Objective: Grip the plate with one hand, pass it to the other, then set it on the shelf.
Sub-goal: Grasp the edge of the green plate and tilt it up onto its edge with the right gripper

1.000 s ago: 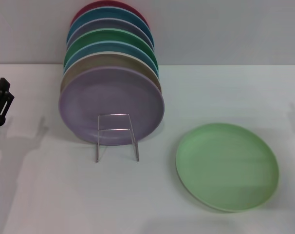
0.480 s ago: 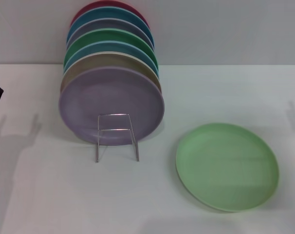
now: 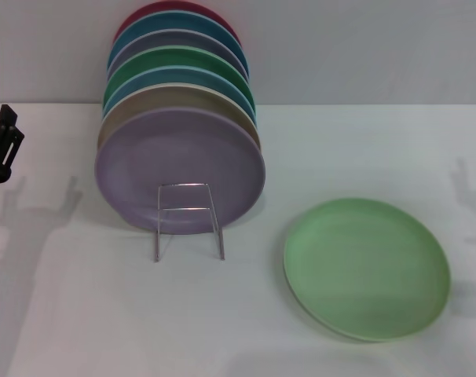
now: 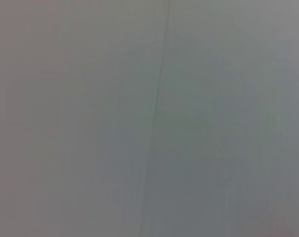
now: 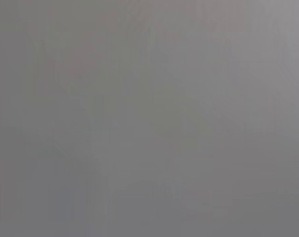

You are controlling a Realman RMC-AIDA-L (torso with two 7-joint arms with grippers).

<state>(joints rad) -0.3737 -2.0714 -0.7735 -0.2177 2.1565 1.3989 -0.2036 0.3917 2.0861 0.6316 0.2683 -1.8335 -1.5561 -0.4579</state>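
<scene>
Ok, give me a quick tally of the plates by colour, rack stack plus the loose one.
Lilac: 2, the front one and one farther back
Tan: 1
Blue: 2
Dark green: 1
Red: 1
Light green: 1, the plate flat on the table, beside the shelf
Total: 8 plates

light-green plate (image 3: 367, 269), silver shelf (image 3: 188, 220) — lilac plate (image 3: 180, 166)

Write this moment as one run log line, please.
plate: flat on table, right of shelf | left gripper: at left edge, holds nothing | right gripper: not in view
</scene>
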